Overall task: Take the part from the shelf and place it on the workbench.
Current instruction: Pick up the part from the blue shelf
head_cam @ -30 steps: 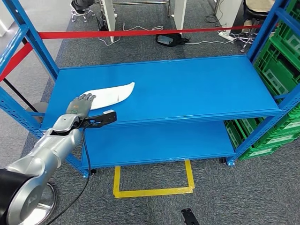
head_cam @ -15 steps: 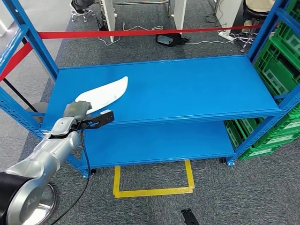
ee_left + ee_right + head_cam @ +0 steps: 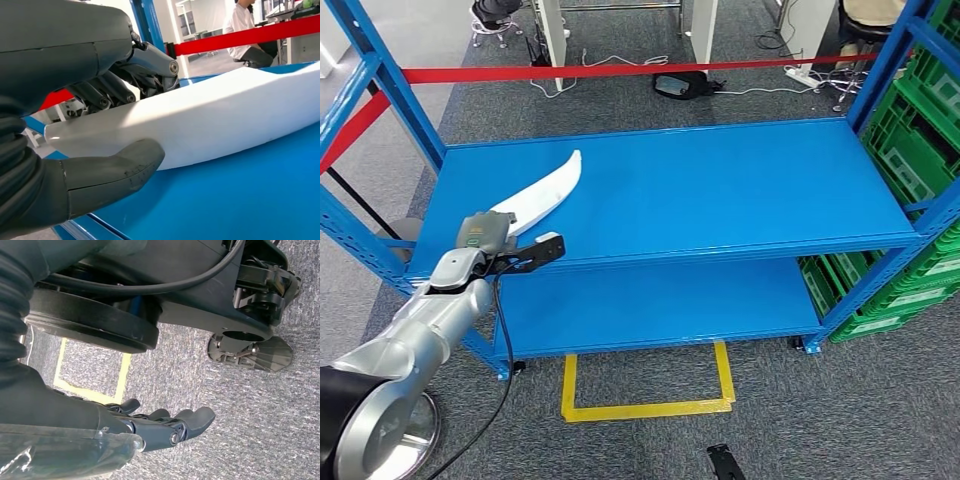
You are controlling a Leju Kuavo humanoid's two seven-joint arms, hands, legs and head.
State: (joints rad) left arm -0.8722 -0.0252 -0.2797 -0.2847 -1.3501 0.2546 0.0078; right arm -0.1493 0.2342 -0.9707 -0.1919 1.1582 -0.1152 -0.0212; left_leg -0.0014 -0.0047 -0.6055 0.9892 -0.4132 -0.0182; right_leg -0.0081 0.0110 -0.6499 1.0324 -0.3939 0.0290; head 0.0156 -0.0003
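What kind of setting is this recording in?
Probably an industrial workshop or robot test floor: a blue steel shelf rack, stacked green plastic crates, and a red barrier tape across grey carpet.

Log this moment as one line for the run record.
phase: lifting part off shelf | left hand: grips white part, far tip raised | blue shelf: top level | right hand: hanging over floor, holds nothing

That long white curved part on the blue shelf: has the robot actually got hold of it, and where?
Yes. The left hand grips the long white curved part at its near, blunt end, thumb under, fingers over. The right hand holds nothing.
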